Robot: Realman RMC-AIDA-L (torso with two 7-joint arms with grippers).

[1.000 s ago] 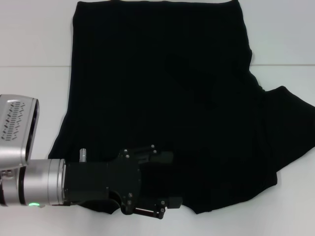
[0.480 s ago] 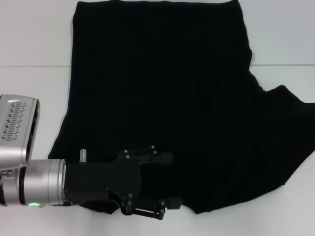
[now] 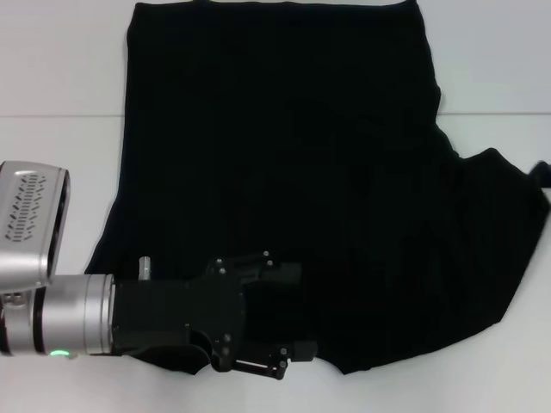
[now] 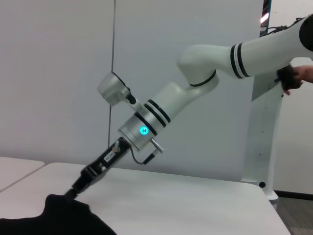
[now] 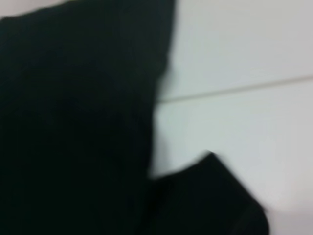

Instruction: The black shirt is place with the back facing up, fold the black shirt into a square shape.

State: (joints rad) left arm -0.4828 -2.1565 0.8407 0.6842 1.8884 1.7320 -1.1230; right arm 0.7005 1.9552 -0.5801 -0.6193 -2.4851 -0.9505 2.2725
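The black shirt (image 3: 284, 155) lies spread flat on the white table (image 3: 60, 69), its hem at the far side and one sleeve reaching the right edge of the head view. My left gripper (image 3: 288, 314) hovers over the shirt's near left edge, fingers (image 3: 277, 272) spread open with nothing between them. My right gripper (image 3: 542, 172) barely shows at the right edge, at the sleeve tip. In the left wrist view the right gripper (image 4: 73, 190) meets a raised peak of the shirt (image 4: 63, 218). The right wrist view shows blurred black shirt (image 5: 73, 98) on white table.
A thin seam (image 3: 52, 116) crosses the table from left to right. Bare white table lies left and right of the shirt. In the left wrist view a white column (image 4: 264, 137) stands past the table, and a person's hand (image 4: 293, 76) shows at the far right.
The right sleeve still reaches the frame's edge, where the right gripper has come into sight. The left gripper has stayed in place.
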